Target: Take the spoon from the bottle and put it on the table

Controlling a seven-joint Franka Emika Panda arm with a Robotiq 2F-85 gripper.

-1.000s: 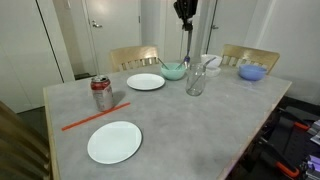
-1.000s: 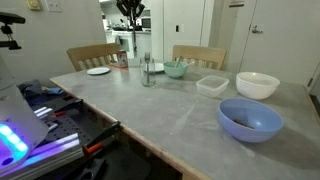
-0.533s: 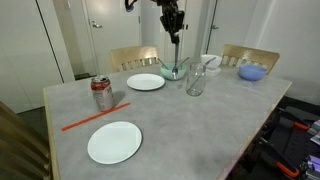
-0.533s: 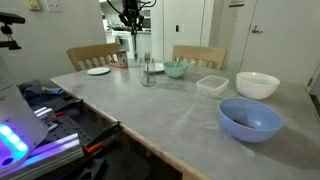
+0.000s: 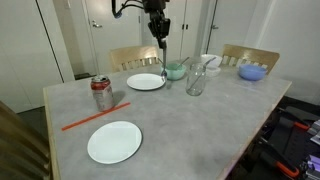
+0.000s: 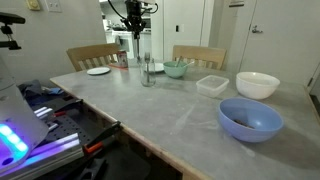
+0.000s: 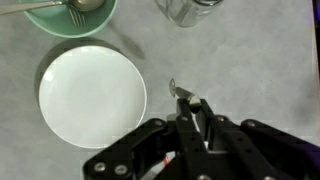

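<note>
My gripper (image 5: 161,37) is shut on the slim silvery spoon (image 5: 163,62), which hangs straight down from the fingers above the grey table (image 5: 200,130). In the wrist view the spoon's end (image 7: 173,89) sticks out past the closed fingertips of the gripper (image 7: 188,103), over bare table beside a white plate (image 7: 92,96). The clear glass bottle (image 5: 195,80) stands upright and apart from the spoon, and shows at the top edge of the wrist view (image 7: 186,9). In an exterior view the gripper (image 6: 135,30) hangs high behind the bottle (image 6: 148,72).
A green bowl (image 5: 173,71) with cutlery in it sits behind the plate (image 5: 146,82). A soda can (image 5: 101,94), a red stick (image 5: 95,117) and a second white plate (image 5: 114,142) lie nearer. A blue bowl (image 6: 250,118), a white bowl (image 6: 257,85) and a clear tub (image 6: 212,85) stand to one side.
The gripper has carried the spoon down and sideways, from above the bottle to a spot between the bottle and the far white plate.
</note>
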